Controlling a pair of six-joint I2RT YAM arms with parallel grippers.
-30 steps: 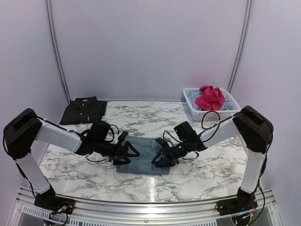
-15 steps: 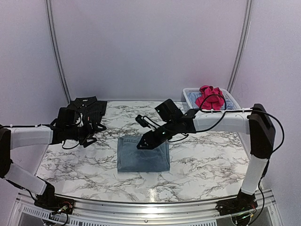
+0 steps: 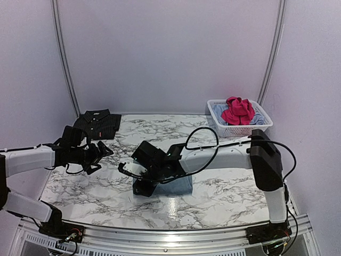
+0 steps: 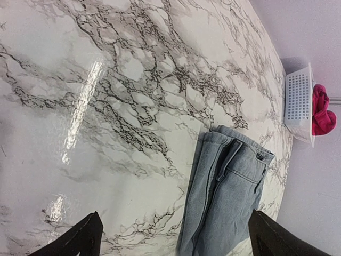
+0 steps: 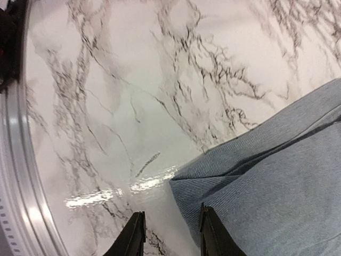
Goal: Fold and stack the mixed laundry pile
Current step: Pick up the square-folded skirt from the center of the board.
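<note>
A folded light blue denim piece lies in the middle of the marble table. My right arm reaches across it. My right gripper hangs low at its near left corner, open with a narrow gap. One finger is over the cloth and the other over bare table. My left gripper hovers wide open and holds nothing, left of the denim. A folded black shirt lies at the back left. A pink-red garment tops the rest of the laundry.
A white lattice basket stands at the back right, holding the pink-red garment and a pale blue piece. A metal rail runs along the table's near edge, close to my right gripper.
My right arm swung from the denim's far edge to its near left corner, and its jaws narrowed. My left arm drew back left from the denim, staying open.
</note>
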